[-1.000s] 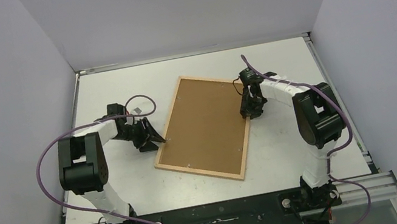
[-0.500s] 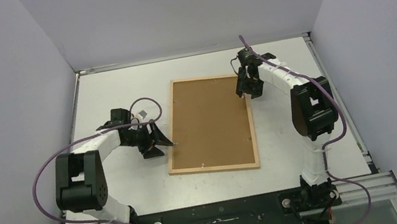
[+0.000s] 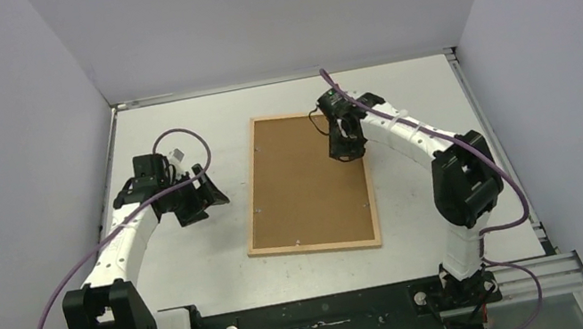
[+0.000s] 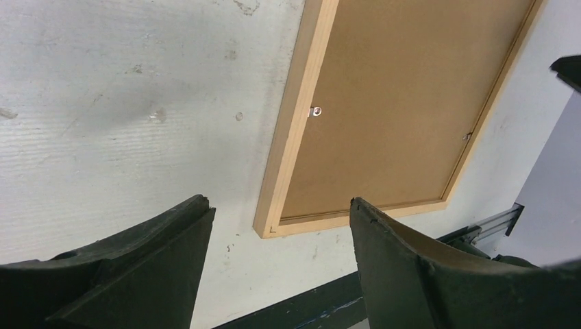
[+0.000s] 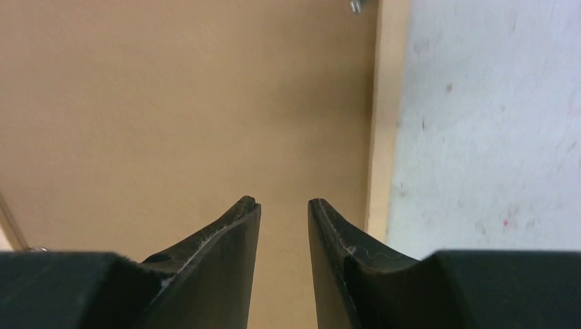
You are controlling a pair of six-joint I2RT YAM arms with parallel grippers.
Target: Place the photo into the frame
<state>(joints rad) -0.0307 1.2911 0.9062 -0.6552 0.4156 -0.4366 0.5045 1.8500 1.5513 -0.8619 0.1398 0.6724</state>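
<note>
The frame [image 3: 251, 199] lies flat in the middle of the table, back side up, its light-wood border round a brown backing board [image 3: 306, 189]. The photo is out of view. My left gripper [image 3: 212, 198] hangs open left of the frame, apart from it and holding nothing. In the left wrist view the frame's [image 4: 291, 137] near corner shows between the wide-spread jaws of the left gripper [image 4: 279, 205]. My right gripper [image 3: 347, 153] hovers over the board's upper right part. In the right wrist view the right gripper [image 5: 283, 203] has a narrow gap between its jaws, empty, above the board [image 5: 171, 103] beside the border [image 5: 384, 103].
Small metal tabs [image 4: 316, 111] sit along the frame's inner edge. Grey walls close in the table on three sides. A metal rail [image 3: 331, 307] with both arm bases runs along the near edge. Bare white tabletop [image 3: 188, 264] lies left of the frame.
The frame turned from a slant to lying square with the table. My left gripper drew back leftward and opened wider. My right gripper moved left, over the backing board.
</note>
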